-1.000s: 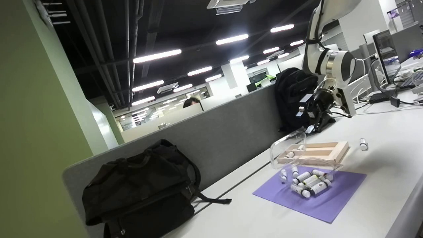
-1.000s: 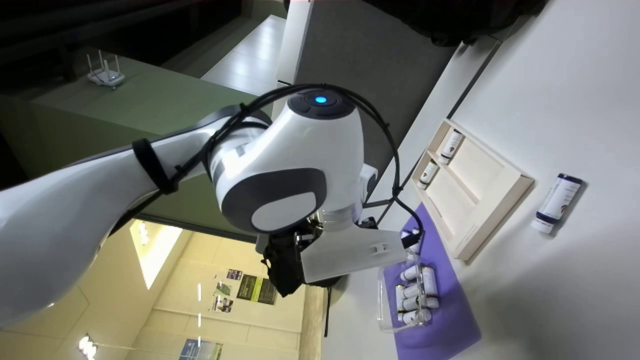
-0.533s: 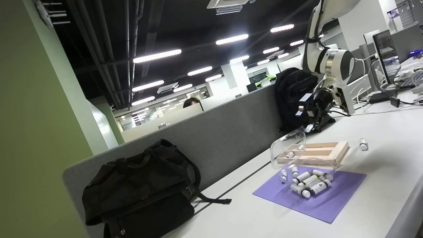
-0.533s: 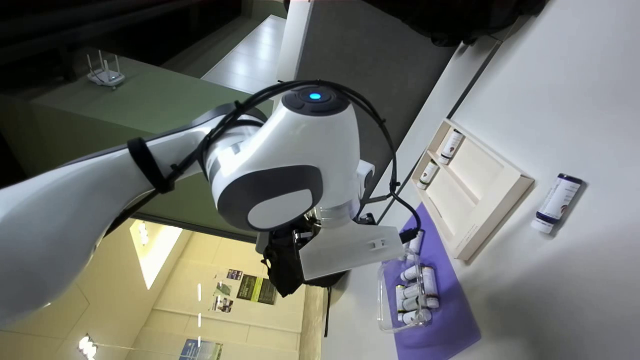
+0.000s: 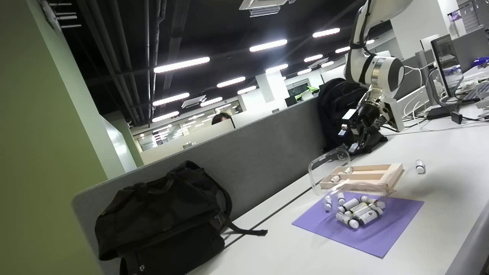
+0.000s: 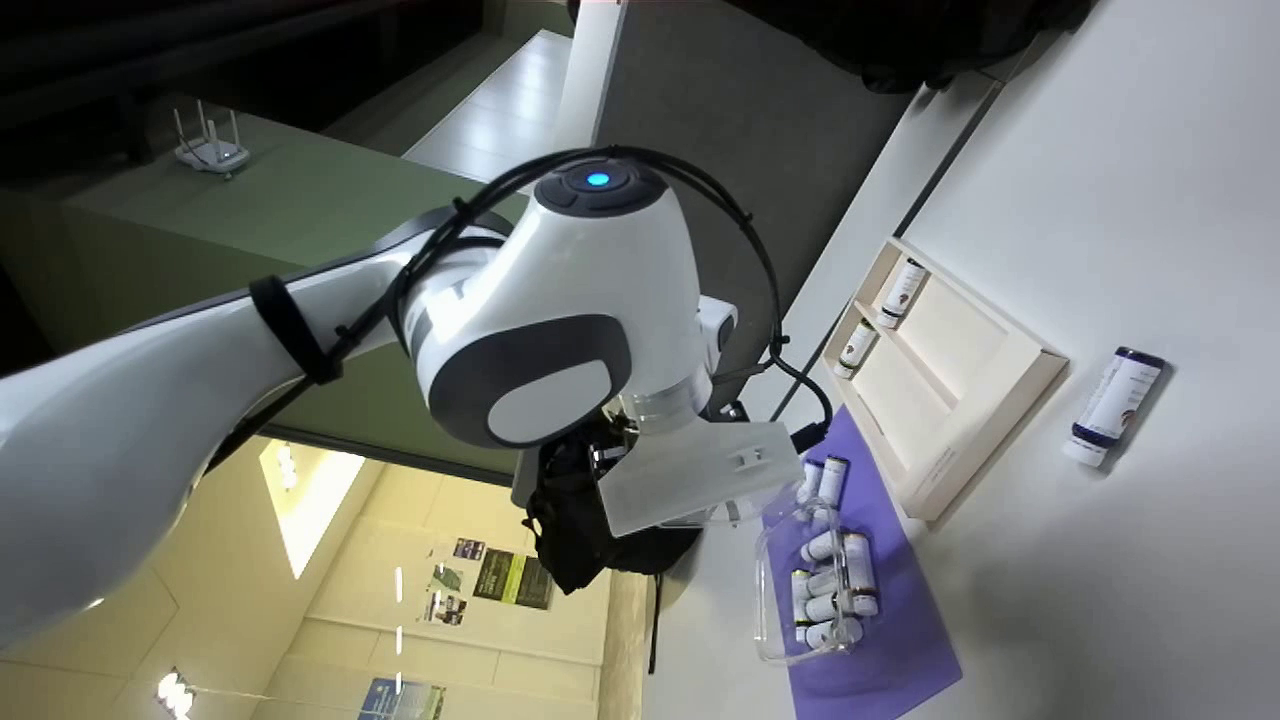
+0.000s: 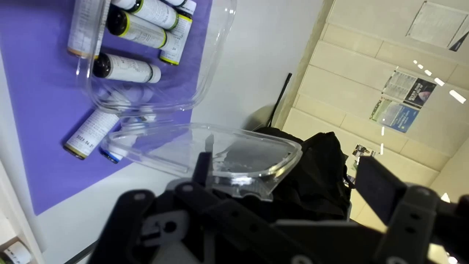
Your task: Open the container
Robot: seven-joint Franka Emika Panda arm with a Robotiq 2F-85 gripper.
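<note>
Along the white table (image 5: pixel 275 244), a grey partition (image 5: pixel 263 156) was seen, running behind the gripper (image 7: pixel 287 163). The gripper's fingers (image 7: pixel 379 190) were spread wide, and nothing was seen clamped between them. Below the gripper, on a purple mat (image 7: pixel 40 121), the clear container (image 7: pixel 214 66) was placed, its lid (image 7: pixel 253 154) raised just beside one finger; whether contact was made could not be told. Were the lid left unsupported too early, it might be carried back down by springy plastic; were it snagged by a finger, the presumably light container could be dragged or tipped, and the small bottles (image 7: pixel 132 69) in and beside it scattered. In an exterior view the lid (image 5: pixel 329 166) was shown nearly whole, below the gripper. In an exterior view it was mostly hidden by a pale plate (image 6: pixel 700 475) near the gripper, but the wooden tray (image 6: pixel 960 310) and a lone bottle (image 6: pixel 1115 405), both farther off, were shown more plainly. Only in the wrist view was the gap between the fingers clearly exposed.
</note>
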